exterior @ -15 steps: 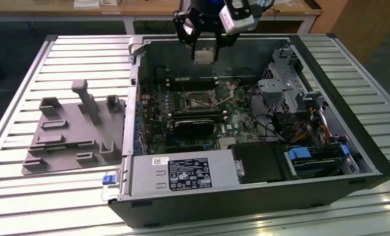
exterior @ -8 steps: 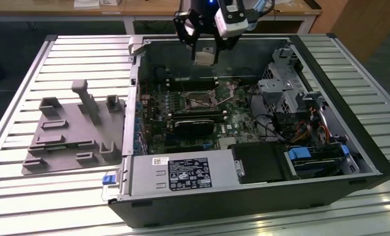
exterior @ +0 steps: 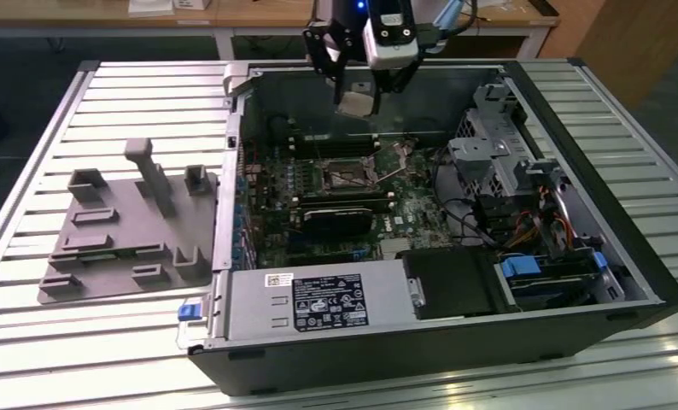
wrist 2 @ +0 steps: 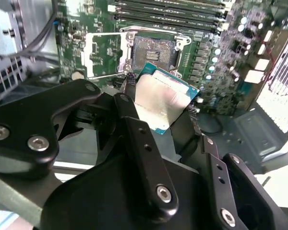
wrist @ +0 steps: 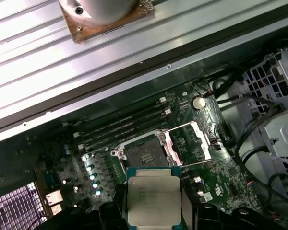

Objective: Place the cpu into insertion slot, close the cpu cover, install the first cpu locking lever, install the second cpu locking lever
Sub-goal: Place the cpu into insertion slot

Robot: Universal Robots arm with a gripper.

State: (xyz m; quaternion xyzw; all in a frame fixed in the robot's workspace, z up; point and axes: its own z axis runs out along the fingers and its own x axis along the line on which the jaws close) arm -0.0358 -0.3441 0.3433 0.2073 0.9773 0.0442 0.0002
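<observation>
The claw (wrist 2: 161,103) is clamping the cpu (wrist: 153,199) by two opposite edges, with the silver top showing in both wrist views. In the exterior view the chip is hanging above the open computer case (exterior: 612,256), well apart from the board below.

Beyond it, the insertion slot (wrist: 145,152) is lying bare, and the cpu cover (wrist: 194,141) is lying swung open just beside it, so nothing seems to be blocking the way down.

To my eye the placing step is under way and the chip is not yet over the socket. Doing it well is calling for squaring the chip's edges to the silver rim while it is high, then lowering it straight and level. It should settle in under its own weight rather than being pressed, since the socket contacts are likely fragile. A tilted corner could catch on the rim.

Farther off, the long memory slots (wrist: 125,122) are running along the board. The case is resting on the slatted table (exterior: 123,94).
</observation>
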